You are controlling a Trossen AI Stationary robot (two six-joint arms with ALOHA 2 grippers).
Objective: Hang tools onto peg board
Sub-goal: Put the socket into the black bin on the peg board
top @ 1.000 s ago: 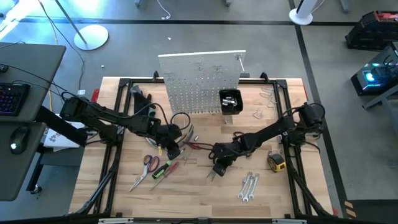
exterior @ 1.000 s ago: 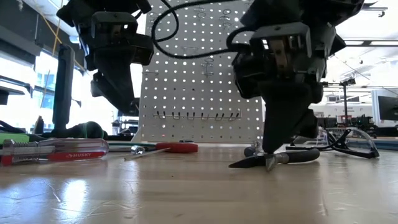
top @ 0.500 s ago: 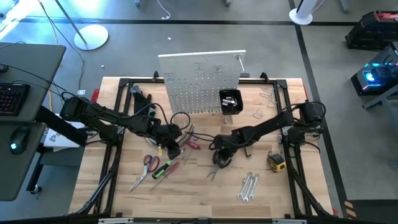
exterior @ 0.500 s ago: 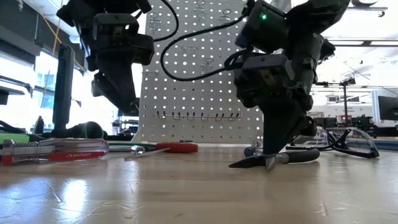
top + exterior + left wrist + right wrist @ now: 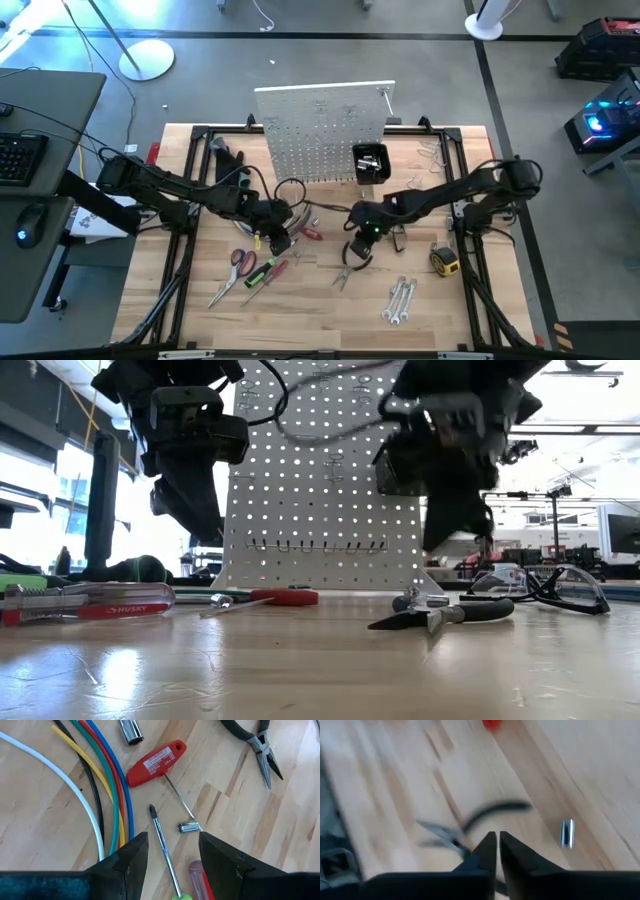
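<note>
The white peg board (image 5: 320, 130) stands at the table's far side with a small black bin (image 5: 370, 162) on it. Black-handled pliers (image 5: 345, 270) lie flat on the table; they also show in the low view (image 5: 440, 615). My right gripper (image 5: 365, 237) hangs shut and empty above them (image 5: 495, 845). My left gripper (image 5: 280, 238) hovers open over a screwdriver's shaft (image 5: 162, 840) and a red T-handled tool (image 5: 155, 760), touching neither. Red-handled scissors (image 5: 243, 262) and green and red screwdrivers (image 5: 265, 272) lie to the near left.
Silver wrenches (image 5: 400, 298) and a yellow tape measure (image 5: 445, 262) lie at the near right. A curved bundle of coloured cables (image 5: 100, 780) lies beside my left gripper. Small sockets (image 5: 131, 731) lie loose. Safety glasses (image 5: 560, 585) lie toward the right. A black frame (image 5: 190, 200) borders the table.
My right gripper has risen off the pliers and gone toward the table's far edge. Its fingertips stood on the pliers before and now hang clear above them. The pliers stay where they lay.
</note>
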